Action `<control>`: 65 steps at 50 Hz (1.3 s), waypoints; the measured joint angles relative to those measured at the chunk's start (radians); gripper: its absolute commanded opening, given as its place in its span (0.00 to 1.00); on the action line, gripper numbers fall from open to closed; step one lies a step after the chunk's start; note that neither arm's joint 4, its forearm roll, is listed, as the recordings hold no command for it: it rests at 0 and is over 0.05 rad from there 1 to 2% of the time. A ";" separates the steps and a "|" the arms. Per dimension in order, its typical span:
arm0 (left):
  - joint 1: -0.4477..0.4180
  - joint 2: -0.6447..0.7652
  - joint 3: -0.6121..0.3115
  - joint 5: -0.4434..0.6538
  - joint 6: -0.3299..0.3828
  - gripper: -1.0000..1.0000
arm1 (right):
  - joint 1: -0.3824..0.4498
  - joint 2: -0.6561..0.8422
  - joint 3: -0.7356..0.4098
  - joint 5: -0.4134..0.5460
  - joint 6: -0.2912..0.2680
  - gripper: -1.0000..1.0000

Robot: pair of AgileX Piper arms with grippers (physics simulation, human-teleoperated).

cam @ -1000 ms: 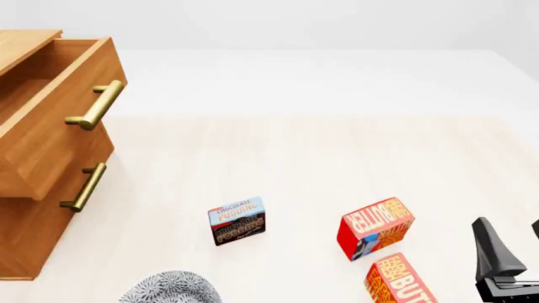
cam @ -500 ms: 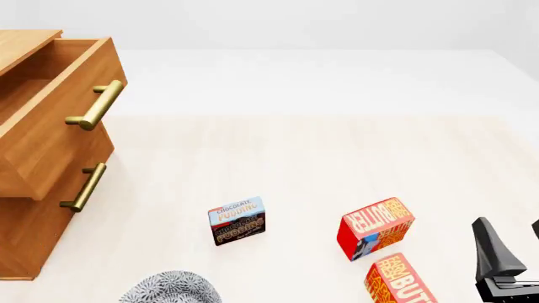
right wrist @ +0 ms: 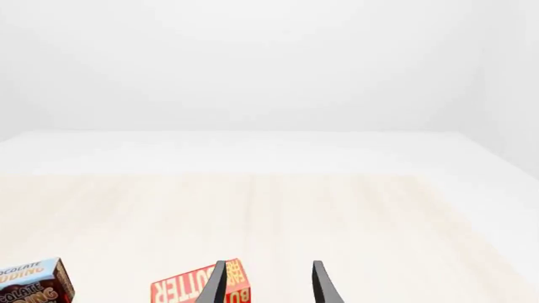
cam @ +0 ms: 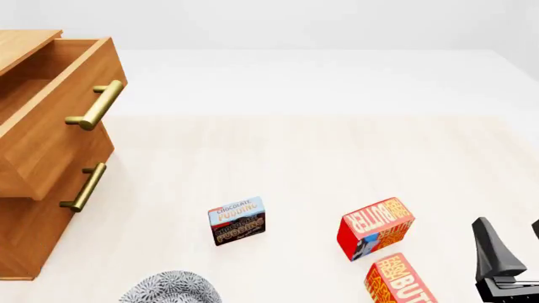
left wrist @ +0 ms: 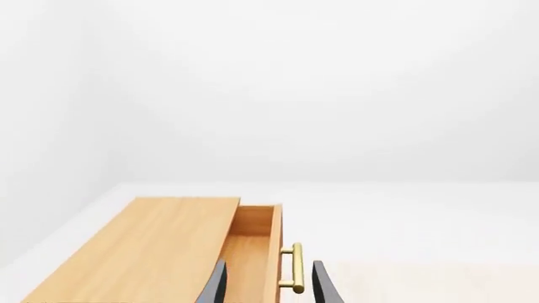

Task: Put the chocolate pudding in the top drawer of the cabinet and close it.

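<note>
The chocolate pudding (cam: pixel 236 220), a small box with a light blue top and a dark brown bottom, stands on the table, near the front and left of centre. It also shows at the edge of the right wrist view (right wrist: pixel 32 284). The cabinet (cam: pixel 25 240) stands at the far left, its top drawer (cam: pixel 59 120) pulled out. My right gripper (cam: pixel 509 222) hangs open at the front right, well right of the pudding. My left gripper (left wrist: pixel 269 268) is open too, out of the front view, facing the top drawer (left wrist: pixel 252 243) from a distance.
Two red butter boxes (cam: pixel 375 228) (cam: pixel 400 281) sit between the pudding and my right gripper. A grey patterned round object (cam: pixel 168 289) lies at the front edge, left of the pudding. The lower drawer's brass handle (cam: pixel 82 187) sticks out below the top drawer's handle (cam: pixel 95 106).
</note>
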 measured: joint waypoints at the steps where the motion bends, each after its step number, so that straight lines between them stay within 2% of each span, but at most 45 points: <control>1: 0.001 0.009 -0.011 0.008 0.001 1.00 | 0.000 0.000 0.000 0.000 0.000 1.00; 30: 0.003 0.256 -0.287 0.271 0.021 1.00 | 0.000 0.000 0.000 0.000 0.000 1.00; 52: -0.019 0.410 -0.352 0.423 0.033 1.00 | 0.000 0.000 0.000 0.000 0.000 1.00; 65: -0.022 0.484 -0.424 0.491 0.032 1.00 | 0.000 0.000 0.000 0.000 0.000 1.00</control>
